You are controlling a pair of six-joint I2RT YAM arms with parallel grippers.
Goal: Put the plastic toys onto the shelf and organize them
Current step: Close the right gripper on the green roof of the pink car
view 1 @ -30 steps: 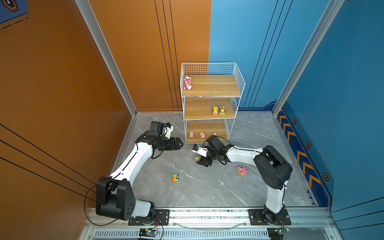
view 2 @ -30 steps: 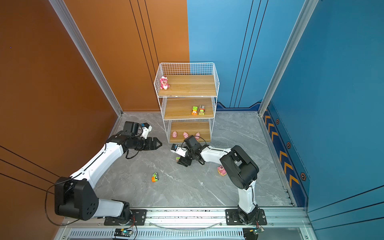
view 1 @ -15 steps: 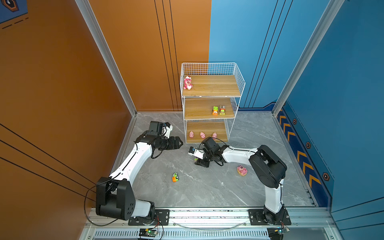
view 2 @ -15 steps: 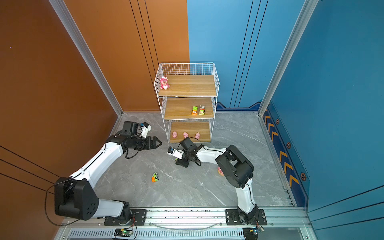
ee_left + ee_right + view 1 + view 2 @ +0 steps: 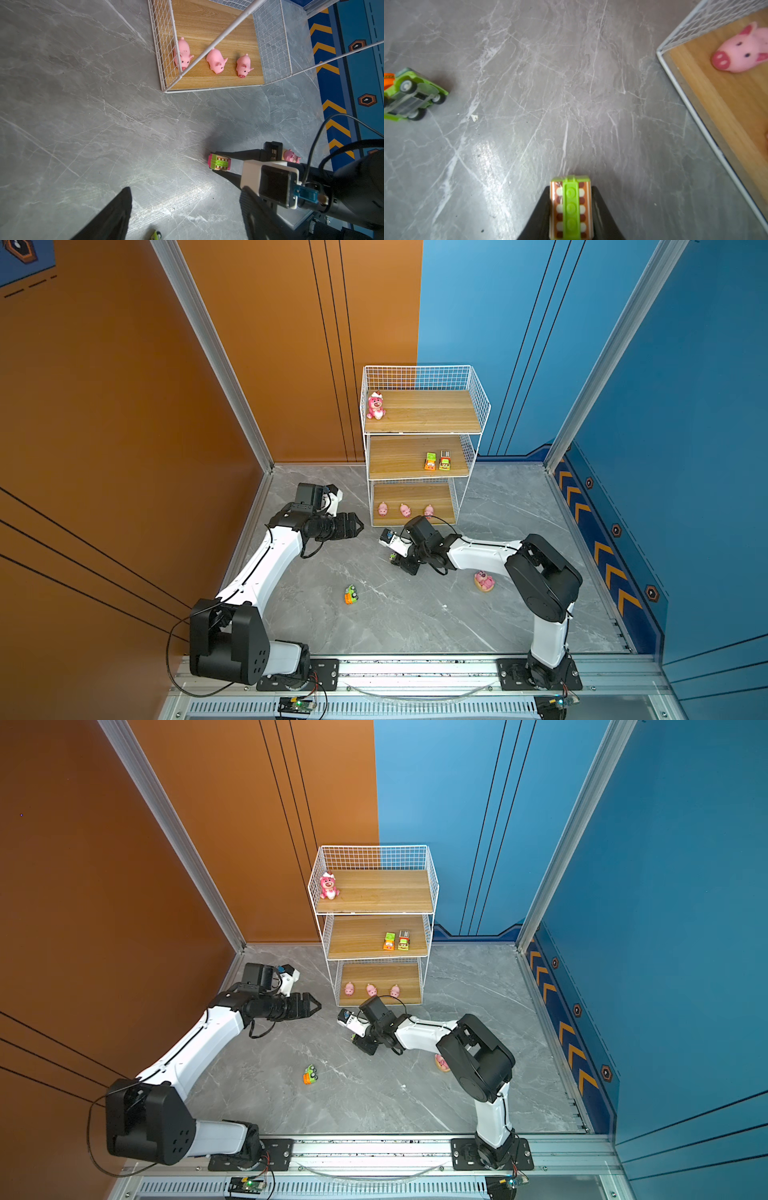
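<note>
Green toy car point(image 5: 570, 207) pinched in the right jaws, arm stretched low by the shelf point(image 5: 415, 456); left jaws wide open; second car point(image 5: 351, 595) nearby.

Honestly, there are no words, numbers or brand names I can read anywhere. The only markings are a row of orange chevrons point(image 5: 602, 549) along the dark blue wall base point(image 5: 582, 531), with small hexagon badges point(image 5: 616, 530) beside them. What looks like tiny print point(image 5: 311, 217) in my left wrist view is too small to make out.
</note>
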